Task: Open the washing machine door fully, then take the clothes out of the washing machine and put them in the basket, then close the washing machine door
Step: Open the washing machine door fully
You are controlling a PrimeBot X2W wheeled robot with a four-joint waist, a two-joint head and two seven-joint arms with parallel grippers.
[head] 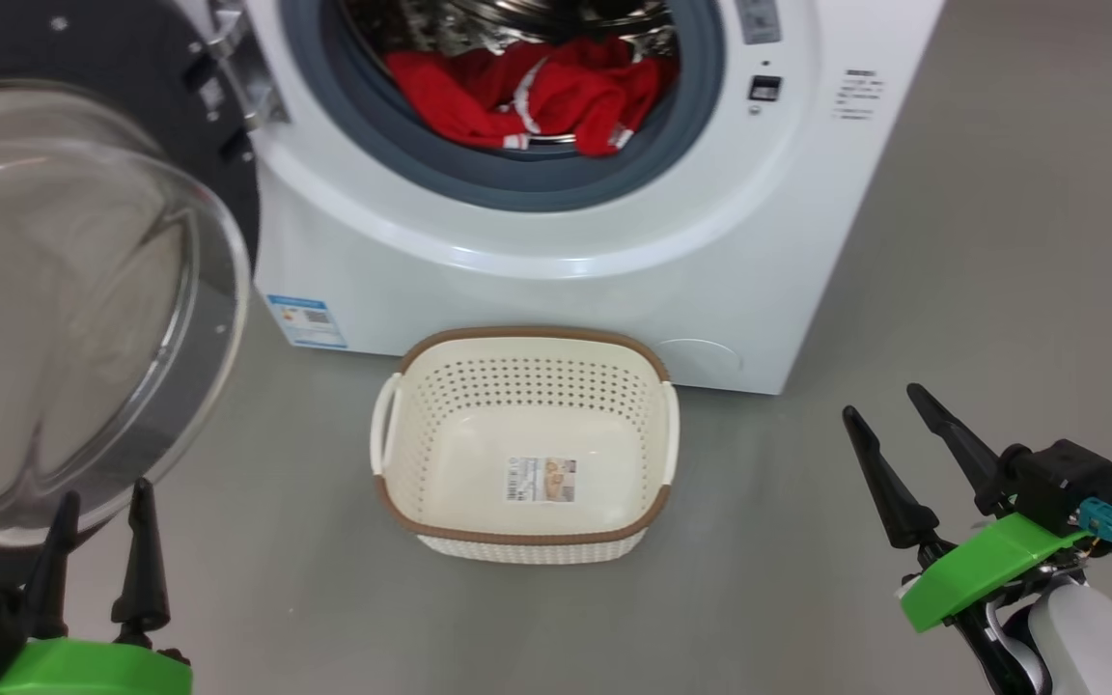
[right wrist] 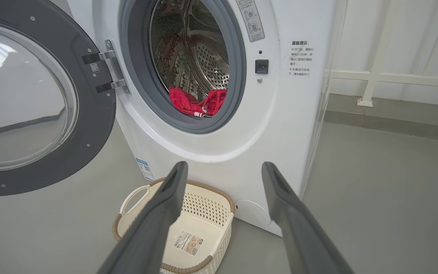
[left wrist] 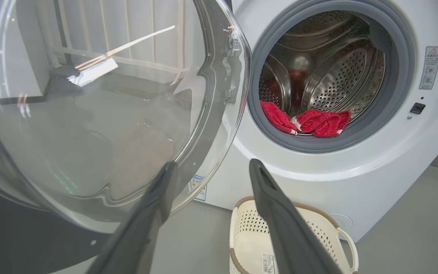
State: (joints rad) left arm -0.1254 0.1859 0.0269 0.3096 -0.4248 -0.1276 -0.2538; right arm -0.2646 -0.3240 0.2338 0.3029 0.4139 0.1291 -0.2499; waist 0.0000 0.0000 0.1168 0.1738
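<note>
**Operator:** Before I reach in, check me on the head view. I see the clothes (head: 537, 97) at the front lip of the drum in the washing machine (head: 566, 290), ahead of and above both arms, with the heap spread side to side across the opening.

**Spotter:** Agreed. Your left end effector (head: 104, 490) is at lower left, fingers apart and empty, with the glass bowl of the washing machine door (head: 64, 290) just above its tips. Your right end effector (head: 881, 400) is at lower right, also spread and empty. The basket (head: 527, 335) sits on the floor between them, against the machine.

**Operator:** In the left wrist view the door's glass covers the left half. The clothes (left wrist: 318, 121) lie up and to the right of my open fingers.

**Spotter:** So that arm would have to swing around the door first.

**Operator:** In the right wrist view the clothes (right wrist: 196, 101) are above the gap between the fingers and a little left of it. The door (right wrist: 89, 125) is swung wide, well clear to the left, and the basket (right wrist: 207, 207) is just below the tips.

**Spotter:** I'd judge the right arm has the straighter line: forward, up, slightly left.
</note>
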